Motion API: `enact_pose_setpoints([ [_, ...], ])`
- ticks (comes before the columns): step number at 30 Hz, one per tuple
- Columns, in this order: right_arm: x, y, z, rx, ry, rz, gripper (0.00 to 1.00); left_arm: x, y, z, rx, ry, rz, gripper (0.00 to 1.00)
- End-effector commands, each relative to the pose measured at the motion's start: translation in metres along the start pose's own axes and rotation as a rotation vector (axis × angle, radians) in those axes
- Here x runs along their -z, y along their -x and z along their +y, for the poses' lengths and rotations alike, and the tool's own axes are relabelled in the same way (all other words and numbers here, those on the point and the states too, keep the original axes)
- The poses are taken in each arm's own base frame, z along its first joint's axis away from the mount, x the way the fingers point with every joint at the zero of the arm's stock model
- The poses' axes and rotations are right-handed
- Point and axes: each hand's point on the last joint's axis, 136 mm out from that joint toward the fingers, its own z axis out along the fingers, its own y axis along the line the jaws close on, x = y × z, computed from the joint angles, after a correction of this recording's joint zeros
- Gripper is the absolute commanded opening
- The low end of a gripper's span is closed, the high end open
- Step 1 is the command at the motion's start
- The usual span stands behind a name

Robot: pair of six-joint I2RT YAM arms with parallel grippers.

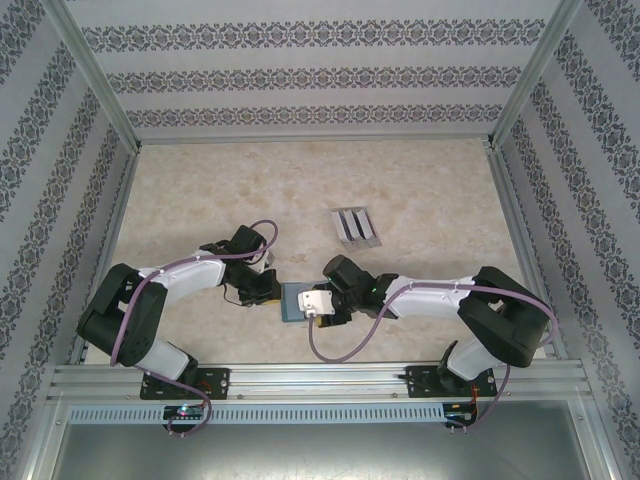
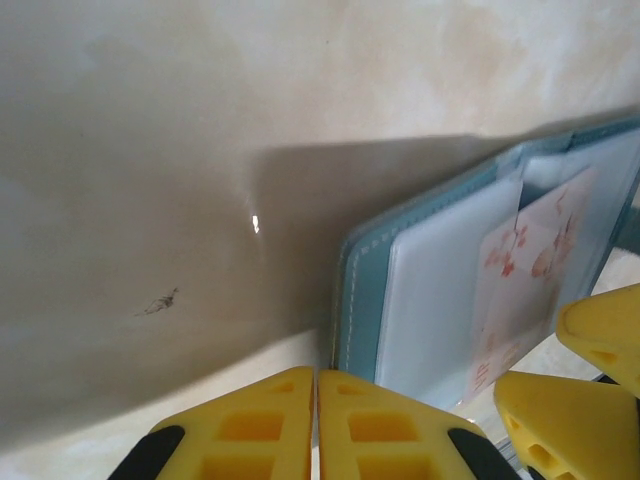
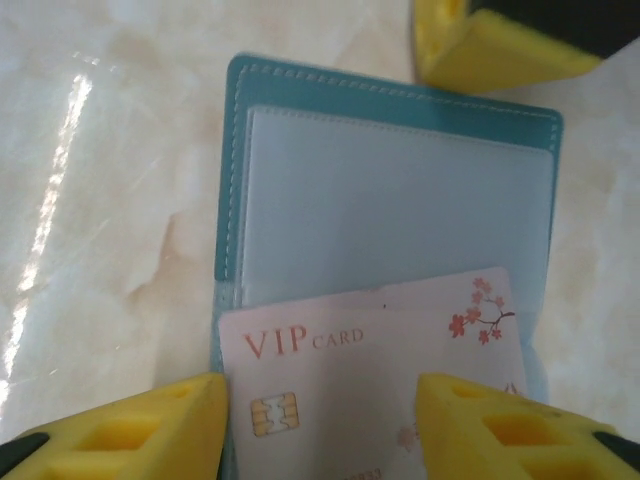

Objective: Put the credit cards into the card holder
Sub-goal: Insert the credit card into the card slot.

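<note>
Card holder (image 3: 390, 200) lies open and flat on the pale marbled bench (image 1: 420, 180), close to the near edge, between the two arms. It is a teal, leather-like wallet with light stitching round its rim and a smooth, paler blue pocket panel inside.

Nearest the right wrist camera, a credit card (image 3: 370, 390) lies face up on the near part of the holder. Its face is cream-pink, with "VIP CARD" in reddish letters, a gold chip and a small sprig of red blossoms. Its far edge overlaps the bottom of the pale panel. Whether it is slipped into a pocket, I cannot tell.

The right pincer (image 3: 320, 395) is spread over this card, one yellow finger (image 3: 130, 430) at the card's left edge and the other over its right part. The card's face shows in the gap, so it is not pinched.

The left pincer (image 2: 316, 385) is nearly closed, its yellow tips close together with nothing between them, just beside the holder's edge.

Farther back on the bench, well apart, lies a grey ridged rack (image 1: 356, 226).
</note>
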Motion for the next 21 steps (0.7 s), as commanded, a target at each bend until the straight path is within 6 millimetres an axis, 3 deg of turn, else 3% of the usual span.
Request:
enact_pose_setpoints([
  [1,0.005,0.011,-0.01,-0.058,-0.002,-0.043,0.49,-0.004,0.001,0.0,0.003,-0.001,-0.002,0.11],
  [6,0.001,0.005,-0.013,-0.078,0.002,-0.014,0.43,-0.006,0.001,0.001,0.005,-0.005,-0.002,0.11],
  [9,0.001,0.004,-0.007,-0.06,0.02,-0.017,0.5,-0.007,0.0,0.001,0.003,-0.001,0.011,0.11],
  [14,0.012,0.011,-0.001,-0.025,0.039,-0.076,0.69,-0.007,0.001,0.001,-0.002,-0.006,0.003,0.11],
  [21,-0.005,0.003,-0.011,-0.062,0.044,-0.045,0.69,-0.014,-0.001,0.006,0.007,0.002,0.02,0.1],
])
